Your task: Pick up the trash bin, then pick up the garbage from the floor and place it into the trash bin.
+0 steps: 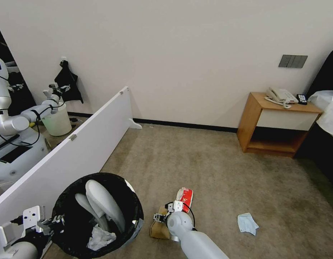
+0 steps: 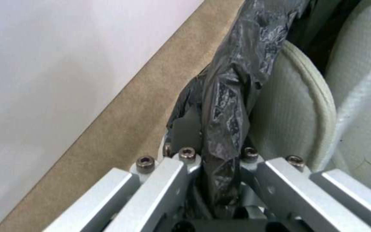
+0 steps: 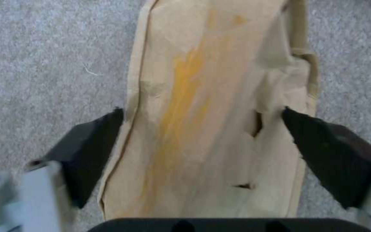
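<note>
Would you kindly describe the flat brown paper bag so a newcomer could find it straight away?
Start at the round white trash bin lined with a black bag, held at its rim by the left gripper. On the beige carpet beside it lies the flat brown paper bag, the open right gripper straddling it. Unlike the red snack packet next to it, it is plain tan with a yellow streak.
</note>
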You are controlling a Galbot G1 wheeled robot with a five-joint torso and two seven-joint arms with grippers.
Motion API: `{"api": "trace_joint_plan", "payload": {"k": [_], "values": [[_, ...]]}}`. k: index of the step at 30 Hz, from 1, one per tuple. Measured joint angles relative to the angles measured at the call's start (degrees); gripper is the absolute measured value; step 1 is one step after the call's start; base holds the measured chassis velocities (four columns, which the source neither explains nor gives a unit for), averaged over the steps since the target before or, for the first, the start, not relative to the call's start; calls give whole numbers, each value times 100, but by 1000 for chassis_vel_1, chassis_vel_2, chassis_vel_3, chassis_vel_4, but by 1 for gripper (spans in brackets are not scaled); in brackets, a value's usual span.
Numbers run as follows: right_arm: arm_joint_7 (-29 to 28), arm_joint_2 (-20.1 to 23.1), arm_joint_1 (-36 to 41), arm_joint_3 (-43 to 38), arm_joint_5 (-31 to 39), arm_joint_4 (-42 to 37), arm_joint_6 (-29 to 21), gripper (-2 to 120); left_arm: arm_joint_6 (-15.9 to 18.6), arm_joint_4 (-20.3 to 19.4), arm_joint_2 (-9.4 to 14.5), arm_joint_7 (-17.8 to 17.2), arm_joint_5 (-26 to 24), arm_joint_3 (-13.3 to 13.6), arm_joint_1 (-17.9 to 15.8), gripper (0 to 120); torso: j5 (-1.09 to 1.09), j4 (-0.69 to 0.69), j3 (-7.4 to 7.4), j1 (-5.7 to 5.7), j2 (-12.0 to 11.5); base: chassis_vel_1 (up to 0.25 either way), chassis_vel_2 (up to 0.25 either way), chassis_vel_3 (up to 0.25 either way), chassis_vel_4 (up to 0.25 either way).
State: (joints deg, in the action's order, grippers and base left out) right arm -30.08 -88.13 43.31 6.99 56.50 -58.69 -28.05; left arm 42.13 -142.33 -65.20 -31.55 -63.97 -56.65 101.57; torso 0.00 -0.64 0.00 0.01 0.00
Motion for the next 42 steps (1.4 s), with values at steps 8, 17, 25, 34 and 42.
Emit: {"api": "trace_joint_plan", "payload": {"k": [8, 17, 25, 34, 42], "values": [[7, 39, 17, 13, 0, -26, 1, 60, 0, -15, -3, -1, 2, -3, 2, 3, 0, 0, 0, 0, 0, 0, 0, 0, 0], [4, 54, 3, 32, 5, -36, -2, 27, 0, -14, -4, -2, 3, -13, 5, 3, 0, 0, 0, 0, 0, 0, 0, 0, 0], [-2, 76, -6, 59, 28, -55, -13, 1, 0, -11, 0, -2, -1, -12, -8, 3, 1, 0, 0, 0, 0, 0, 0, 0, 0], [-34, 146, 0, 105, 63, -154, -28, 0, 0, -8, 0, 3, -7, -15, -2, 3, 1, 0, 0, 0, 0, 0, 0, 0, 0], [-65, 604, 170, 57, -14, -1125, -40, 0, 0, 24, 18, 11, -13, -6, -5, 3, 1, 0, 0, 0, 0, 0, 0, 0, 0]]}}
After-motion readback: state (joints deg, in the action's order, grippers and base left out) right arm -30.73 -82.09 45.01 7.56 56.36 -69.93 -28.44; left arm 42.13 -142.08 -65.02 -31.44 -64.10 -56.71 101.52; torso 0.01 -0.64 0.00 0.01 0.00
